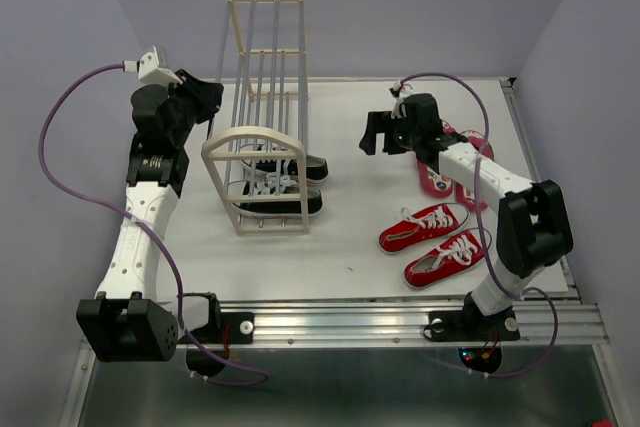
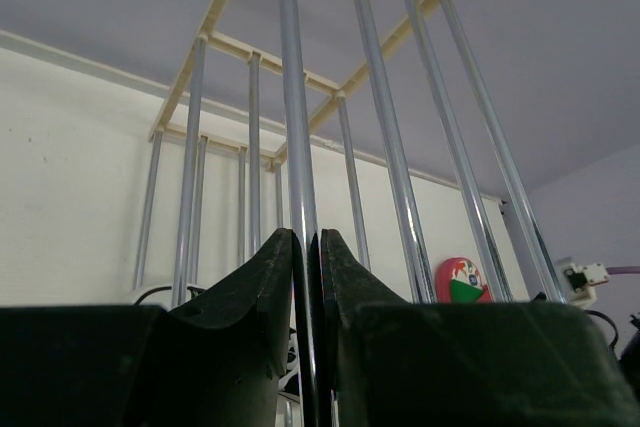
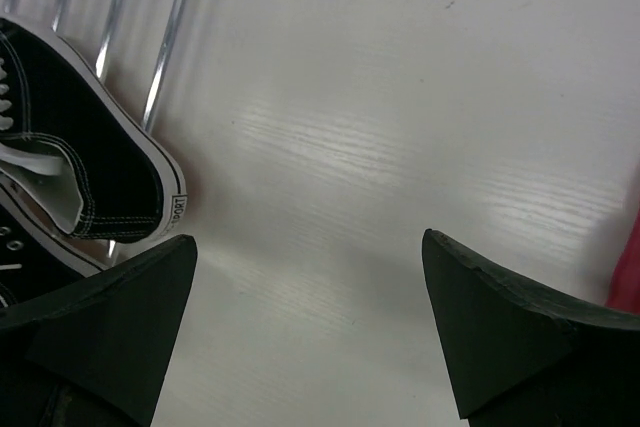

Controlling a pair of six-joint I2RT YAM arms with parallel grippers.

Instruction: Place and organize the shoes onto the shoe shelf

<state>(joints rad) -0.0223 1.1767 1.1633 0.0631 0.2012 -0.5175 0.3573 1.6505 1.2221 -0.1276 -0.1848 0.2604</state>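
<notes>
The shoe shelf (image 1: 256, 137) stands upright at the middle left, cream arched ends joined by silver rods. The black sneakers (image 1: 285, 187) sit on its lowest tier. My left gripper (image 1: 218, 112) is at the shelf's left side, shut on one silver rod (image 2: 300, 147), which runs up between the left gripper's (image 2: 308, 239) fingertips. My right gripper (image 1: 378, 135) hangs open over bare table to the right of the shelf. In the right wrist view the right gripper (image 3: 310, 247) holds nothing and a black sneaker (image 3: 90, 167) lies at the left. The red sneakers (image 1: 435, 242) lie at the front right. The pink flip-flops (image 1: 445, 177) are partly under the right arm.
A flip-flop's toe end shows through the rods in the left wrist view. The table's (image 1: 350, 237) metal rail runs along the near edge. Purple walls close in the back and both sides.
</notes>
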